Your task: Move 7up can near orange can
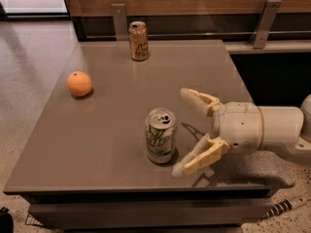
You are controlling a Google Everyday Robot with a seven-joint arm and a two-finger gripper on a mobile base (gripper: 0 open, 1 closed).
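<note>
The 7up can [160,135], white with green lettering and a silver top, stands upright near the front of the grey table [116,110]. The orange can [139,41], orange-gold with a pale label mark, stands upright at the table's far edge. My gripper [183,131] comes in from the right, just right of the 7up can. It is open and empty. One finger [197,99] lies behind and right of the can, the other [197,159] in front and right of it. Neither touches the can.
A round orange fruit [79,83] lies on the table's left side. A wooden wall panel with metal brackets [119,18] runs behind the table. Pale floor lies to the left and the table's front edge is close below the 7up can.
</note>
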